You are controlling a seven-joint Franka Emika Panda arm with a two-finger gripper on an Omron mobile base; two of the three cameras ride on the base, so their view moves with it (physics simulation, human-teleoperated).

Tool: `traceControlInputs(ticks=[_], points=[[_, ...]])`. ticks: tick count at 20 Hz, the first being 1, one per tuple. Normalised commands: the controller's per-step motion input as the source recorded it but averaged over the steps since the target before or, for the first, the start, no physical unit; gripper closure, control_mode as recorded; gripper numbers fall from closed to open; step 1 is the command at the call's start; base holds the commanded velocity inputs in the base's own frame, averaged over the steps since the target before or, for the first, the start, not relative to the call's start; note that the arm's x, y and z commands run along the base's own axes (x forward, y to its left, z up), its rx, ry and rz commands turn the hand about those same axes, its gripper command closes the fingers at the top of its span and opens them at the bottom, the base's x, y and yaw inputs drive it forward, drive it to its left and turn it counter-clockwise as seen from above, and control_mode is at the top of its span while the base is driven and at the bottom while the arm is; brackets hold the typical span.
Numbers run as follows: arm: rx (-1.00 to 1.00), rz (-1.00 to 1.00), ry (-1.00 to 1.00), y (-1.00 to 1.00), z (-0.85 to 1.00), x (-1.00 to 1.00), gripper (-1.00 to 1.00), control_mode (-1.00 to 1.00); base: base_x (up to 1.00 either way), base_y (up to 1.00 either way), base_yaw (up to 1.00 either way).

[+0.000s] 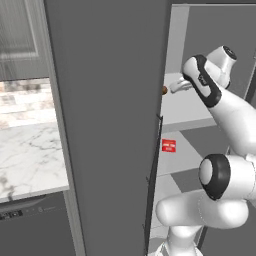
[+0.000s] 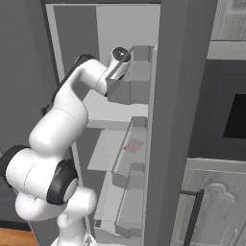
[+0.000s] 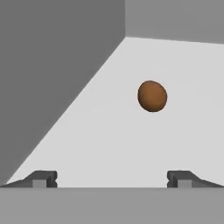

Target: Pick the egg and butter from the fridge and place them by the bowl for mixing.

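Observation:
The fridge (image 1: 110, 125) stands open, and my arm reaches onto its upper pale shelf (image 1: 185, 107). The egg (image 3: 152, 96), a small brown oval, rests on that shelf (image 3: 109, 140) ahead of my gripper (image 3: 112, 179) and a little right of its centre line. My gripper is open, with nothing between its fingertips (image 3: 43, 178). From the left base view the egg (image 1: 164, 90) peeks out beside the door edge, just left of my gripper (image 1: 172, 88). The bowl is out of view.
The butter, a small red packet (image 1: 169, 145), lies on the shelf below, also seen through a clear door bin (image 2: 133, 145). Door bins (image 2: 129, 91) line the door close to my wrist. A marble counter (image 1: 30, 155) lies left of the fridge, a dark oven (image 2: 226, 115) to its right.

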Motion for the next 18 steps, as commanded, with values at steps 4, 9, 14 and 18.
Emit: traceControlInputs(ticks=[4,9,14,18], points=[[-0.01,0.08,0.04,0.0,-0.04,0.45,-1.0,-1.0,0.0,0.0,0.0],[-0.01,0.03,0.1,0.0,-0.06,0.4,-1.0,-1.0,0.0,0.0,0.0],[0.0,0.0,0.11,0.0,-0.04,0.35,-1.0,-1.0,0.0,0.0,0.0],[-0.01,0.0,0.04,0.0,-0.12,0.26,-1.0,-1.0,0.0,0.0,0.0]])
